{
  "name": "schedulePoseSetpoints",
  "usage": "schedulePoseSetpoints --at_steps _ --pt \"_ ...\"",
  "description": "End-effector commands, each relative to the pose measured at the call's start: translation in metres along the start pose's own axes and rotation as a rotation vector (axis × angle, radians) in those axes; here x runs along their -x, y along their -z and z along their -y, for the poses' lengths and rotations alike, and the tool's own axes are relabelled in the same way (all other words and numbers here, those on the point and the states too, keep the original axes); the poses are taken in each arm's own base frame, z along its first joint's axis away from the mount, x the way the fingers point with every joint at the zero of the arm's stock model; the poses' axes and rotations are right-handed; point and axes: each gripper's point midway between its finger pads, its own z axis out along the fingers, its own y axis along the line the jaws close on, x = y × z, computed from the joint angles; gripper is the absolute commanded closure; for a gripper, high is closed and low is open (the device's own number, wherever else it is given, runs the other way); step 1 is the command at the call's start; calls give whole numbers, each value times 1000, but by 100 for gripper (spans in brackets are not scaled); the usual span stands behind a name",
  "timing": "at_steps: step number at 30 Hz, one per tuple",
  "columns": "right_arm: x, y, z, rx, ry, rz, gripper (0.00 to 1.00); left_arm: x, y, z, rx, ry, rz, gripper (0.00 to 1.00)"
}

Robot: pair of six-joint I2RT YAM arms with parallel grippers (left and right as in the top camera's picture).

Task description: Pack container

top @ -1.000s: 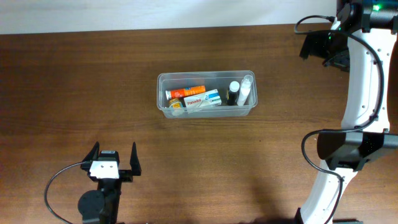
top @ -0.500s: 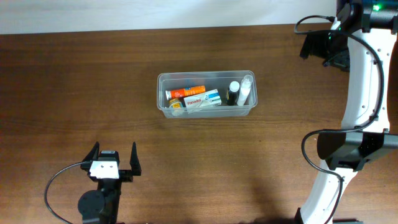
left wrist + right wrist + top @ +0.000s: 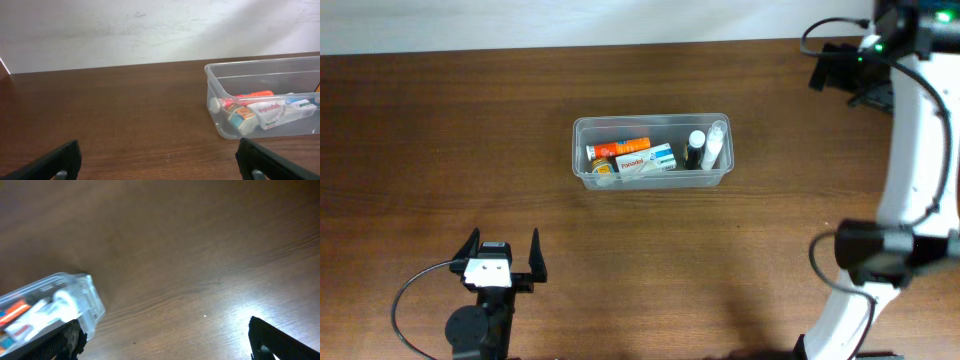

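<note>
Clear plastic container (image 3: pixel 578 150), one unit, sits mid-table (image 3: pixel 440 130), holding goods.
Inside: one orange tube (image 3: pixel 632 146), one dark bottle (image 3: pixel 694 150), one white tube (image 3: pixel 717 145), at least two small boxes (image 3: pixel 645 160). My left gripper (image 3: pixel 503 247) sits low near the front edge, fingers spread, empty. My right gripper (image 3: pixel 167 340) hangs raised toward the far right corner, fingers spread, well apart from the container.

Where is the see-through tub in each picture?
Overhead: the tub sits in the middle of the picture, a little above centre.
Left wrist: it is at the right edge, and part of it is cut off.
Right wrist: only one end shows, in the lower left corner.
Shared landmark: the orange box inside it.
</note>
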Motion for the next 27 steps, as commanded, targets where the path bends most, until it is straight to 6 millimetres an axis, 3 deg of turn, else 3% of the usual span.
schedulePoseSetpoints --at_steps 1,7,9,12,16,22,27 --pt "-6 87 5 59 -3 211 2 -2 0 0 1 -16 0 0" --pt "-2 169 0 204 -10 543 2 -2 0 0 1 -16 0 1" --pt "-6 187 1 237 -11 645 2 -2 0 0 1 -16 0 0" --pt "-20 197 6 258 -7 738 2 -2 0 0 1 -16 0 1" --pt "-56 184 15 263 9 781 2 -2 0 0 1 -16 0 0" --pt "-113 145 22 312 24 823 1 -2 0 0 1 -16 0 0" --pt "-148 106 21 372 44 888 2 -2 0 0 1 -16 0 0"
